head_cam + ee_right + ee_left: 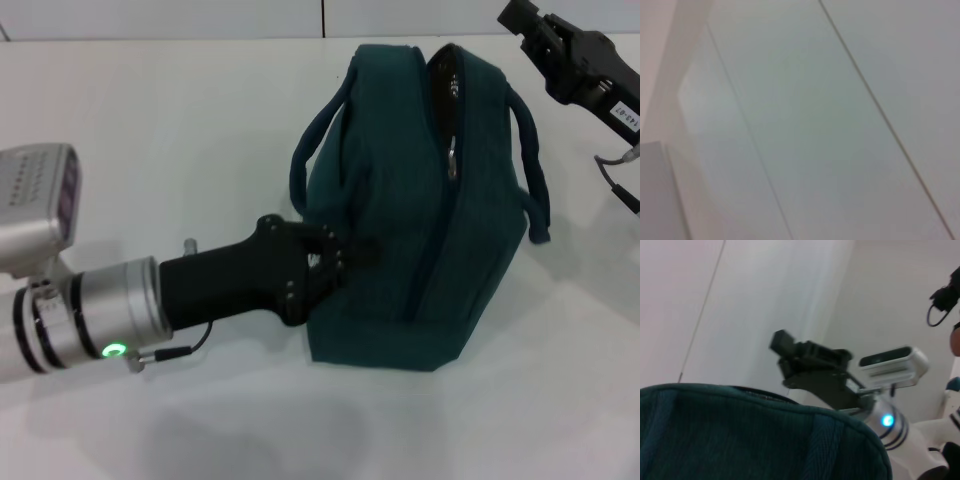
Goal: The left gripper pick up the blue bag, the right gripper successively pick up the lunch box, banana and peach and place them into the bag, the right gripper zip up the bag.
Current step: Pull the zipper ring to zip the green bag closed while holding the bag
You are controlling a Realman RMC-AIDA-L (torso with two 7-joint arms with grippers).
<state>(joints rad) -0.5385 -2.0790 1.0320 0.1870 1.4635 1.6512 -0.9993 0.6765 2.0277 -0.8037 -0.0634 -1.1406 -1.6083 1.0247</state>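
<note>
The blue bag (420,200) stands on the white desk (180,130), the left hand (335,262) closed on its side fabric. Right hand (545,40) hovers beyond the bag; it is closed and empty. Judged soft and sagging, the bag is best held near the zip opening.

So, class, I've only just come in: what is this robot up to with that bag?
The left gripper is pressed against the side of the blue bag, which sits on the white table. The bag's zipper looks closed along most of its length, with a gap at the top. The right gripper hangs apart from the bag, holding nothing. No lunch box, banana or peach is in view.
</note>
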